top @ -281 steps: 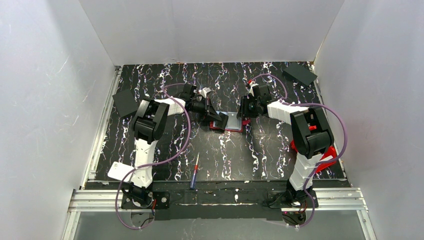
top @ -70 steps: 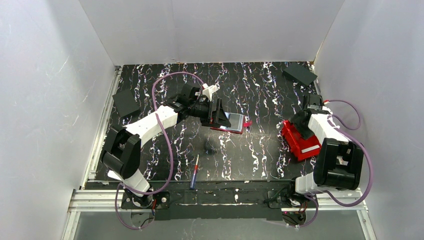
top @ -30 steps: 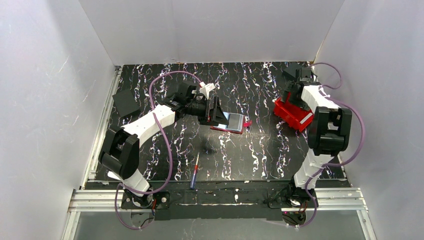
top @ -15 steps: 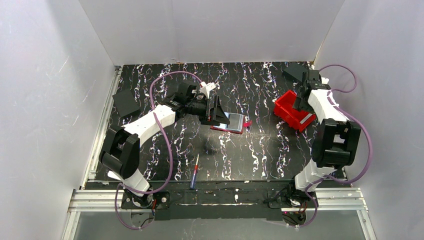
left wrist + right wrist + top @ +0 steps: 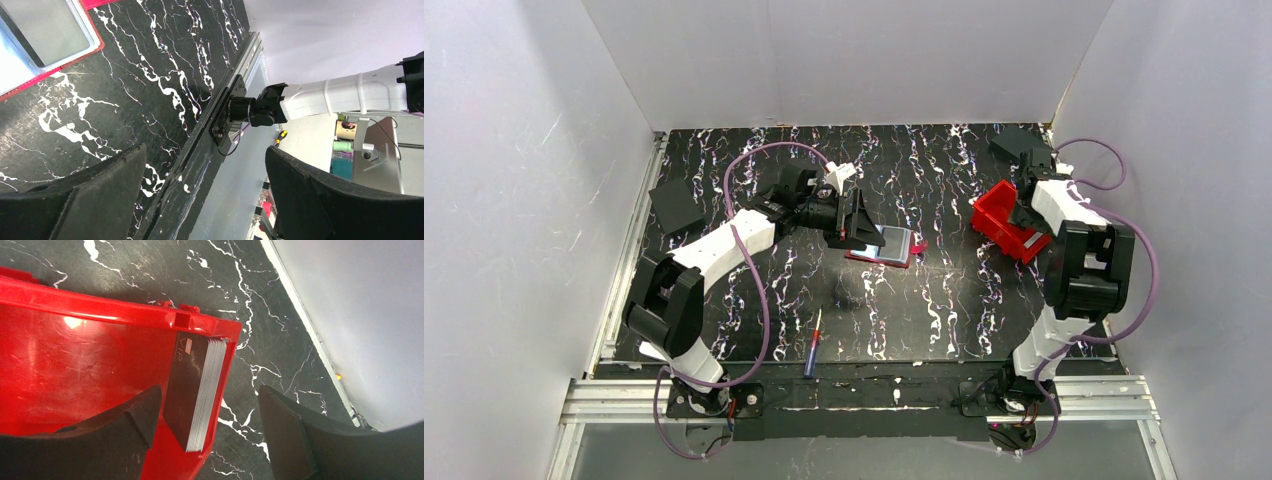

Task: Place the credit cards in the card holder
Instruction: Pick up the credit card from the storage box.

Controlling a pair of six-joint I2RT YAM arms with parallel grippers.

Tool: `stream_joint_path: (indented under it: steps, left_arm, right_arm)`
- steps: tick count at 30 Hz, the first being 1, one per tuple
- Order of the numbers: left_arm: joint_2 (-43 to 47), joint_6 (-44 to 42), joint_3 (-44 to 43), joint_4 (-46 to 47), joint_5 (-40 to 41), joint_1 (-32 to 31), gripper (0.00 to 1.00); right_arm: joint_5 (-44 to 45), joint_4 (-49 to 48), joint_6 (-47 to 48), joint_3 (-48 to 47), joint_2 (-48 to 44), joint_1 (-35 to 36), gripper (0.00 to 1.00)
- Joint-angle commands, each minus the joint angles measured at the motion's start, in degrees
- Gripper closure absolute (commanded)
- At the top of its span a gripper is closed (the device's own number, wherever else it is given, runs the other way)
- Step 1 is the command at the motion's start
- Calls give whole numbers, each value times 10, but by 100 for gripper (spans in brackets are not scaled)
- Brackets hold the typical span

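Fig.: two-arm rig, top view w/ both wrist views.

Nearest the arm bases, a slim blue-and-red tool (image 5: 814, 345) is seen lying on the black marbled table (image 5: 944, 300), just inside the front edge.

At mid-table the card holder (image 5: 886, 244) is laid open and flat. It is a small red case, approx. square, w/ grey-blue inner pockets and a pale glossy face uppermost. A red tab is seen at its right edge. In the left wrist view its red border and a clear-fronted pocket are cut off at the upper-left corner.

The left gripper (image 5: 205, 155) is held at the holder's left edge, jaws spread wide w/ nothing between them. The table's front edge is framed by its fingers (image 5: 100, 200).

Farther back on the right, a red open-topped bin (image 5: 1004, 222) is set near the side wall. The credit cards (image 5: 192, 385) are found inside it, not in the holder. They form a tight stack stood on edge in one corner, against the bin's end wall, w/ a dark front face bearing a small orange mark and a band of pale grey edges.

The right gripper (image 5: 210, 392) is placed over that corner, jaws wide. One finger (image 5: 135, 415) is inside the bin beside the dark face, the other outside the wall, so the stack is straddled, not clamped. Contact btw. inner finger and stack cannot be told.

A black flat square (image 5: 674, 205) is seen at the left edge, and a second black square (image 5: 1012, 142) in the far right corner.
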State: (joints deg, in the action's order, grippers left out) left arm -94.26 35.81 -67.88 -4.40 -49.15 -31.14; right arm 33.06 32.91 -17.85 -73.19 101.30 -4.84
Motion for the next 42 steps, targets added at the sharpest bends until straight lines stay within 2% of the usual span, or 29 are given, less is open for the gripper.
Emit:
stream_joint_path:
  steps: [1, 14, 21, 25, 37, 42]
  left_arm:
    - [2, 3, 3, 11, -22, 2, 12]
    - [5, 16, 6, 26, -32, 2, 12]
    - [5, 27, 10, 40, -40, 2, 12]
    - [4, 29, 12, 41, -42, 2, 12]
    - [1, 29, 11, 41, -43, 2, 12]
    - [1, 29, 12, 41, -42, 2, 12]
  right_arm:
    - [26, -9, -15, -2, 17, 0, 22]
    - [43, -9, -12, 45, -32, 1, 38]
    - [37, 6, -7, 45, -54, -1, 55]
    - [26, 2, -5, 43, -48, 0, 57]
    - [29, -2, -23, 52, -55, -5, 82]
    - [27, -8, -32, 56, -58, -9, 90]
